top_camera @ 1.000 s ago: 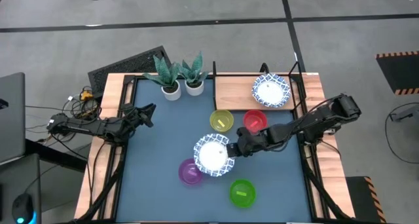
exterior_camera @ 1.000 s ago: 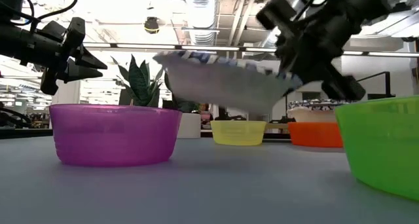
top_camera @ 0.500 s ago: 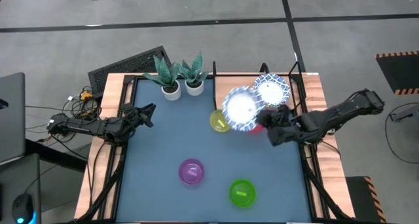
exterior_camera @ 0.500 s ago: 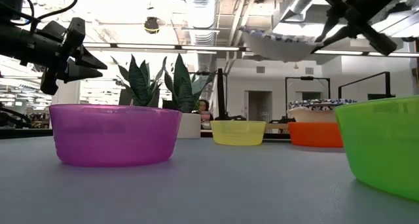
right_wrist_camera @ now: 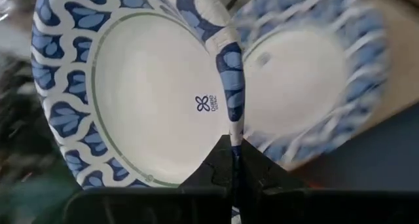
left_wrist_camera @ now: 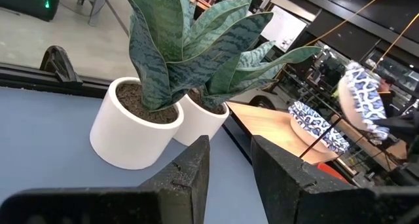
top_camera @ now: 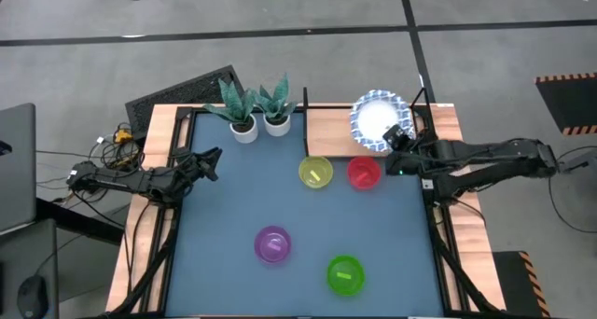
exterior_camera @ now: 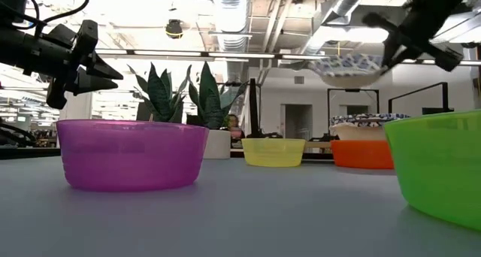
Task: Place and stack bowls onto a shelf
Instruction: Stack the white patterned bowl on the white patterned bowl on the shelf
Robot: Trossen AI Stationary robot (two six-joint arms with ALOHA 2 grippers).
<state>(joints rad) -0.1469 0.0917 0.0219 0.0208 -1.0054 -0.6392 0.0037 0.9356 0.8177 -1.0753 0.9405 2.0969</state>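
While the right gripper [top_camera: 399, 139] stays pinched on a patterned bowl's [top_camera: 376, 120] rim, that bowl hangs directly above the bowl [left_wrist_camera: 319, 126] already on the shelf [top_camera: 328, 131].

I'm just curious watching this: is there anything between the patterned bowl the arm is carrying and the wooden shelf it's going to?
Nothing visible blocks it. The right gripper holds the carried bowl by its rim, in the air above the shelf. Only the patterned bowl already on the shelf lies beneath.
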